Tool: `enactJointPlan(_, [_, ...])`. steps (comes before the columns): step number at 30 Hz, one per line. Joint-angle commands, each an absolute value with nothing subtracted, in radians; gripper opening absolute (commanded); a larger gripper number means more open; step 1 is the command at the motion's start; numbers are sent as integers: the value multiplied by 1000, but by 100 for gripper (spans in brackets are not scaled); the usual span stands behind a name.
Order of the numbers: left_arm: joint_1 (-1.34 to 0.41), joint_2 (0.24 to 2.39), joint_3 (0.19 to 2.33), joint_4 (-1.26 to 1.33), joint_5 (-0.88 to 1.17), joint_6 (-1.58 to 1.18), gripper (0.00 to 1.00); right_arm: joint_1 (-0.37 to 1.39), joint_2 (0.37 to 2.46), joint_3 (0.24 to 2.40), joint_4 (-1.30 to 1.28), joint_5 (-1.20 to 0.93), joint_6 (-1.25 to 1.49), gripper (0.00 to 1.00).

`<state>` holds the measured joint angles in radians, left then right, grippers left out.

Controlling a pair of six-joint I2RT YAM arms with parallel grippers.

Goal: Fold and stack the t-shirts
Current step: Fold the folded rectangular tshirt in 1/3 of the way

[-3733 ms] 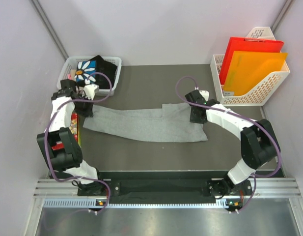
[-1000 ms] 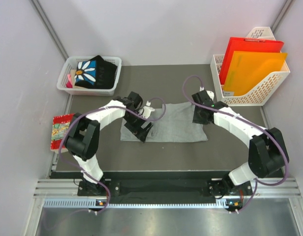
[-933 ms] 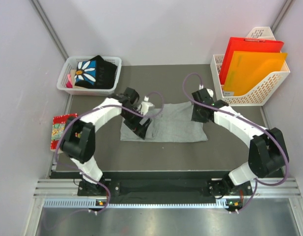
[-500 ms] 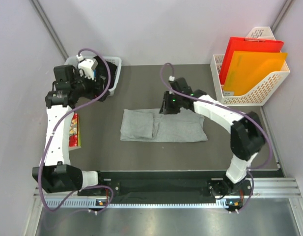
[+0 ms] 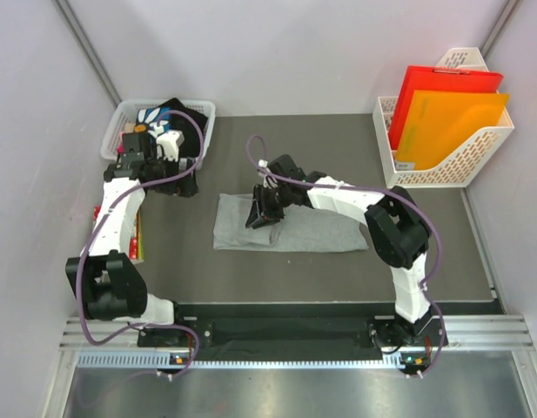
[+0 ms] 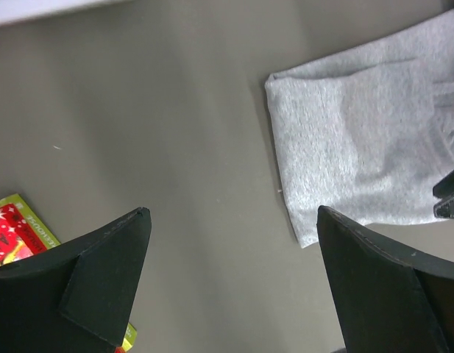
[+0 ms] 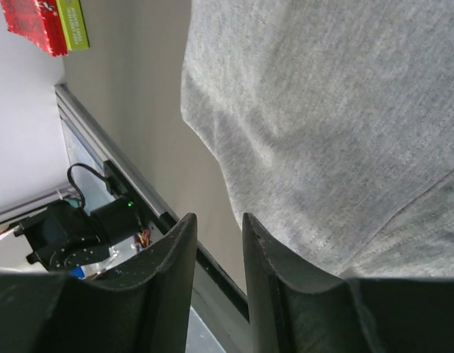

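"While the left claw (image 6: 232, 213) hangs with its fingers wide apart near the basket (image 5: 207, 115), where's the grey t-shirt (image 5: 316, 228)?"

"Folded flat in the middle of the table (image 5: 338, 157). The right claw (image 7: 219, 217) is low over its left part, fingers a narrow gap apart, gripping nothing. The black daisy t-shirt (image 5: 177, 107) lies in the basket. The red packet (image 7: 43, 22) has print too small to read."

Folded tee (image 5: 316, 231) at middle of desk (image 5: 338, 148); second tee (image 5: 183, 106) in basket (image 5: 208, 108) far-left; file rack (image 5: 459, 165) far-right; packet (image 6: 9, 232) at left edge.
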<state>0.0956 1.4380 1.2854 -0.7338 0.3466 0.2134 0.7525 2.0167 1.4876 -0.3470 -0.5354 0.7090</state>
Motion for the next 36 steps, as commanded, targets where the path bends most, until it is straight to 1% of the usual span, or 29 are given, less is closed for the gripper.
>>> enactJointPlan(1, [98, 1451, 1262, -710, 371, 253, 99, 749, 2046, 1442, -307, -545, 706, 32])
enactJointPlan(5, [94, 1459, 1261, -716, 383, 262, 99, 732, 2089, 1413, -313, -519, 693, 32])
enactJointPlan(10, [89, 1456, 1273, -727, 387, 271, 99, 716, 2132, 1417, -373, -430, 654, 31])
enactJointPlan(12, [89, 1456, 1279, -729, 391, 273, 99, 713, 2132, 1436, -415, -378, 629, 31])
enactJointPlan(16, [87, 1457, 1284, -736, 397, 281, 99, 704, 2082, 1497, -477, -353, 586, 31])
enactJointPlan(19, [78, 1465, 1285, -741, 397, 287, 99, 693, 2036, 1569, -509, -376, 568, 33])
enactJointPlan(22, [68, 1470, 1284, -749, 399, 285, 99, 669, 2039, 1633, -515, -419, 572, 34])
enactJointPlan(25, [48, 1480, 1270, -749, 390, 284, 99, 646, 2094, 1678, -525, -445, 569, 34])
enactJointPlan(32, [3, 1522, 1223, -733, 365, 264, 99, 615, 2235, 1684, -476, -482, 583, 33])
enactJointPlan(36, [-67, 1551, 1207, -716, 342, 247, 99, 595, 2287, 1672, -462, -497, 578, 33])
